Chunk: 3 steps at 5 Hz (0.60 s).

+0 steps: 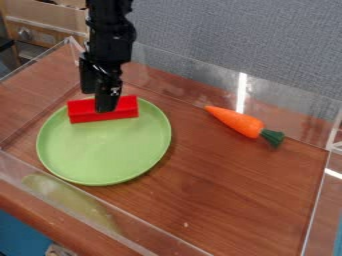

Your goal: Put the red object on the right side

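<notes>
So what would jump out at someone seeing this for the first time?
Probably the big round bright-green plate on the brown wooden table, with a bright red rectangular block at its far edge, right under the black robot gripper. Next, the orange toy carrot with a green top, off to the right.

brown wooden table (221,195), green plate (104,155), orange carrot (238,122)

Soft, even brightness (slightly grainy), with glare behind the carrot (243,124).
</notes>
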Available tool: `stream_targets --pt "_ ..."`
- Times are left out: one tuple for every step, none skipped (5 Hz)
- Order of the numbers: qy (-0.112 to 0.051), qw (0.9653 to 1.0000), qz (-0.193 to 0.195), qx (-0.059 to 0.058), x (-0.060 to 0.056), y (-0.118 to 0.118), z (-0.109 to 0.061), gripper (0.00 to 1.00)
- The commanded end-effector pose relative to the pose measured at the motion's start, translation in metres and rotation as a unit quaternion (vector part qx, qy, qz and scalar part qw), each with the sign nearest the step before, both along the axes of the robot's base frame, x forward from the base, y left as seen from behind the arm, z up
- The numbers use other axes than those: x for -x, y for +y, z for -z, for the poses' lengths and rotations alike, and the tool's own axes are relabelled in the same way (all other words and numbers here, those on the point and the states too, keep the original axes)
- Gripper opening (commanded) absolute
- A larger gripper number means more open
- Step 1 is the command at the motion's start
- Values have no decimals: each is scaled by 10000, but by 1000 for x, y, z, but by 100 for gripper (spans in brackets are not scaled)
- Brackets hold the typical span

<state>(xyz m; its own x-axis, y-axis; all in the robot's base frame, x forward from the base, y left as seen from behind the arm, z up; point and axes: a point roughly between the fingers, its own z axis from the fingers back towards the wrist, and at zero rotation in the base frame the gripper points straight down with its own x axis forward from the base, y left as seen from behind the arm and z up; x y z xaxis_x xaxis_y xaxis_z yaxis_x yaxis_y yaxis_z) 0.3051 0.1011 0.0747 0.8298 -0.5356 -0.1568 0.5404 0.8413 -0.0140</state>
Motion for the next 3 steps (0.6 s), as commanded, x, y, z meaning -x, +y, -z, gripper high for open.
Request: stream_targets --pt "-299 9993 -185 -85 -8 13 -12 100" --pt "-294 9988 -384 -85 -7 11 -10 100" --pt "-286 9980 -558 -80 -5 8 -7 100"
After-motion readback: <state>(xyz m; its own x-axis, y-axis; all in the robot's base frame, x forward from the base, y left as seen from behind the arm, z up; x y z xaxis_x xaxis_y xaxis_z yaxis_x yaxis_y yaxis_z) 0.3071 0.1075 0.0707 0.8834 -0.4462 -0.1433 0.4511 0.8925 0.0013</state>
